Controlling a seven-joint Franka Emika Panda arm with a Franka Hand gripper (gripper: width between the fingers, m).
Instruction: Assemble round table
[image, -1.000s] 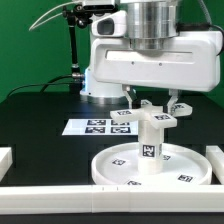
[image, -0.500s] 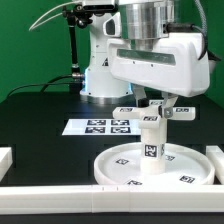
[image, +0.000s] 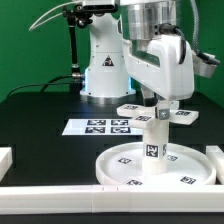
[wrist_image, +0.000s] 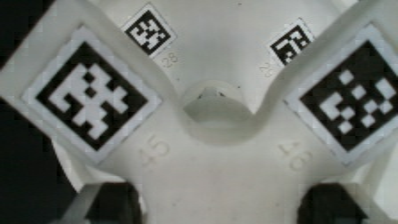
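Note:
The large rimmed round disc (image: 118, 168) lies flat on the black table. The short cylindrical leg (image: 152, 148) stands upright on its middle. The cross-shaped foot piece (image: 150, 113) sits on top of the leg, its tagged arms spread out. My gripper (image: 160, 104) comes straight down on it and is shut on its hub. In the wrist view the foot piece (wrist_image: 210, 110) fills the picture, and the dark fingers (wrist_image: 111, 200) sit against its two sides, my gripper (wrist_image: 222, 205) centred over it.
The marker board (image: 98, 126) lies behind the disc. White rectangular blocks border the work area at the exterior view's left (image: 5, 158), front (image: 60, 202) and right (image: 216, 160). The arm's base (image: 105, 70) stands at the back.
My wrist has turned about its vertical axis over the last second, and the foot piece's arms have turned with it on top of the leg. The disc has moved slightly to the right in the exterior view.

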